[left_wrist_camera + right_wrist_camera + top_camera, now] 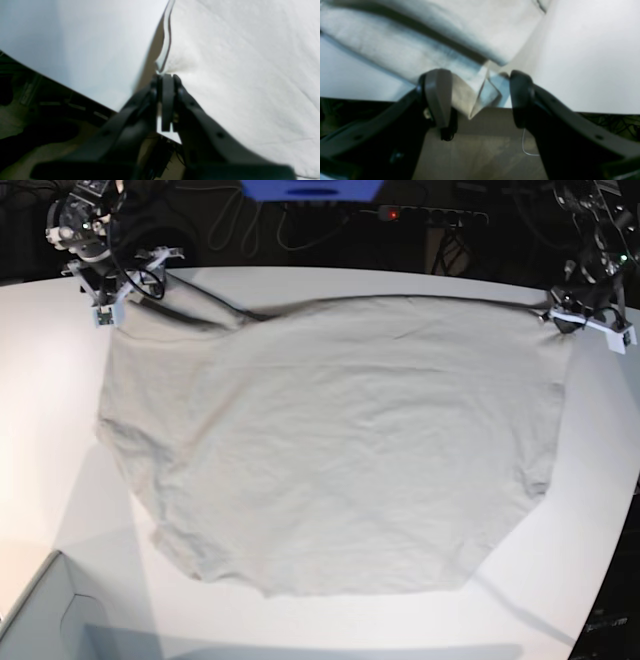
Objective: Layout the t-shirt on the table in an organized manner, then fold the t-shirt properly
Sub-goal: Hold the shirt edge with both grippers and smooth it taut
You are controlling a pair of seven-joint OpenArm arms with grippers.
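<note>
The light beige-grey t-shirt [340, 440] lies spread wide on the white table [50, 430], wrinkled, its far edge running along the back. At the far right corner, my left gripper [585, 320] is shut on the shirt's edge; close up, the fingers of this gripper [167, 76] pinch a fold of cloth [237, 62] near the table's [87, 37] rim. My right gripper [105, 305] sits at the shirt's far left corner. In the right wrist view this gripper [480, 97] stands open, a loose corner of shirt [445, 32] lying between its fingers over the table's [590, 50] edge.
A grey box corner [40, 620] pokes in at the front left. Behind the table's curved back edge are dark cables, a power strip [430, 215] and a blue object [310, 188]. The table's right edge curves in close to the shirt.
</note>
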